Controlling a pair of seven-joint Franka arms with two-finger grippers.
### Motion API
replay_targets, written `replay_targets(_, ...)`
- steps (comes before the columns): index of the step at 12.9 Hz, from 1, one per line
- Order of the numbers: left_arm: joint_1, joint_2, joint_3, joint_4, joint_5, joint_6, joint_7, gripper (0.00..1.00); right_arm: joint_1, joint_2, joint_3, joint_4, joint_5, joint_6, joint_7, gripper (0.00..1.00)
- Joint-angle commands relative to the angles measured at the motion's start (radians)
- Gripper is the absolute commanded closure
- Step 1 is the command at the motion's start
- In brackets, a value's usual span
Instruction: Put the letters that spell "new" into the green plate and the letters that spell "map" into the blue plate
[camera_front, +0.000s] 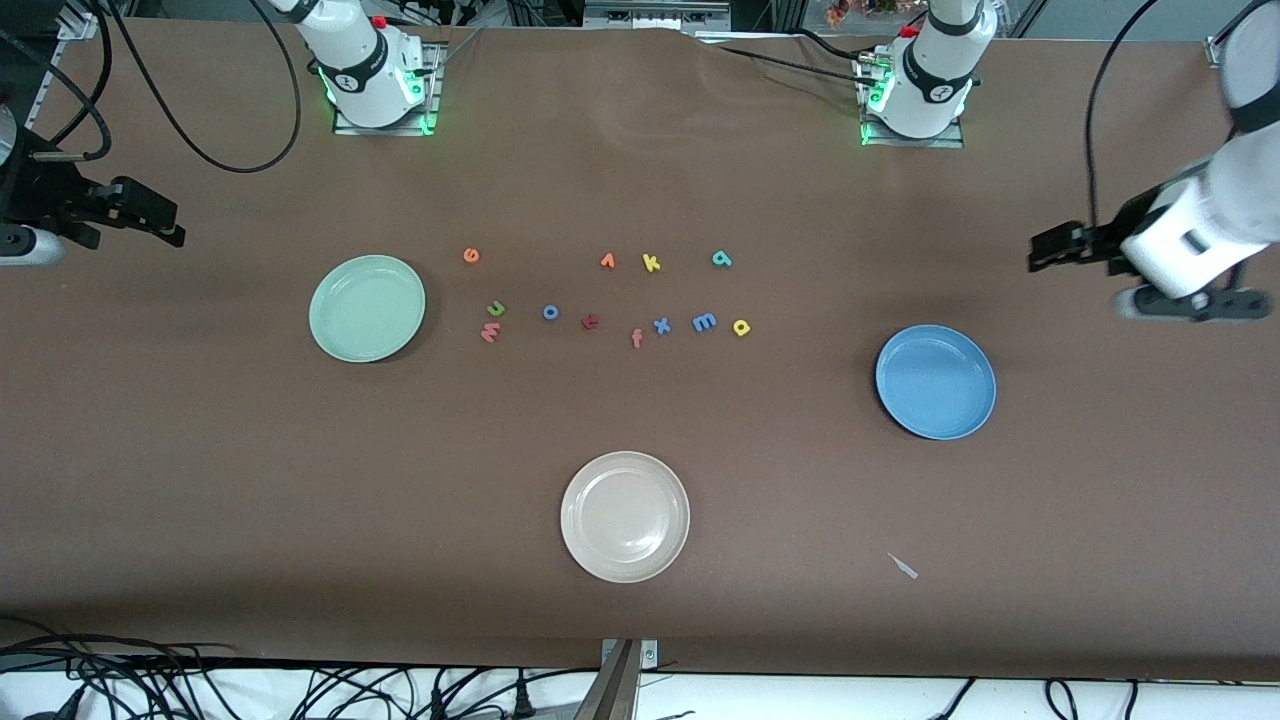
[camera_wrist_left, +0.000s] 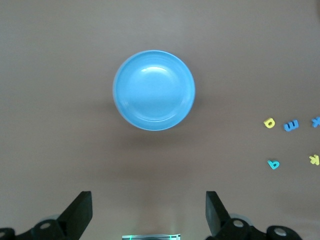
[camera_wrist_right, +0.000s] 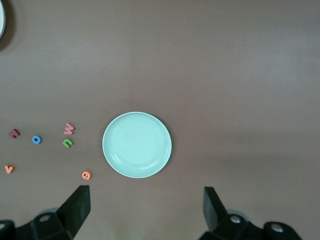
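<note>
- I am holding my left gripper (camera_wrist_left: 149, 212) released, at the front view's right edge, over bare table.
- My right gripper (camera_wrist_right: 146, 210) is hanging released at the left edge.
- The green plate (camera_front: 367, 307) is sitting left of centre, the blue plate (camera_front: 935, 381) right, the letters (camera_front: 610, 295) between them, all on the table.

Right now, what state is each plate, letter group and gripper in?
green plate: empty, upright.
blue plate: empty, upright.
beige-white plate: empty.
"n", "e", "w": loose on table.
"m", "a", "p": loose on table.
left gripper: jaws open, holding nothing.
right gripper: jaws open, holding nothing.
</note>
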Motion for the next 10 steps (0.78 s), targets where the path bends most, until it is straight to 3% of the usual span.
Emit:
replay_targets(1,-0.049,0.062,-0.015,0.007,-0.057,0.058,-0.028,0.0,-0.013,-0.01,0.014,-0.017,-0.004,-0.006,-0.007,0.0)
replay_targets(5,-0.076,0.046,-0.096,-0.082,-0.083,0.113,-0.144,0.0,0.004,0.098,0.046,-0.024,0.039,-0.047,-0.015,0.0)
replay_targets(7,-0.078,0.005,-0.147,-0.175,-0.088,0.18,-0.195,0.0,0.042,0.155,0.079,-0.053,0.039,-0.079,0.0,0.0)
replay_targets(10,-0.084,0.036,-0.241,-0.295,-0.086,0.416,-0.317,0.0,0.145,0.189,0.083,-0.175,0.039,0.121,0.194,0.0)
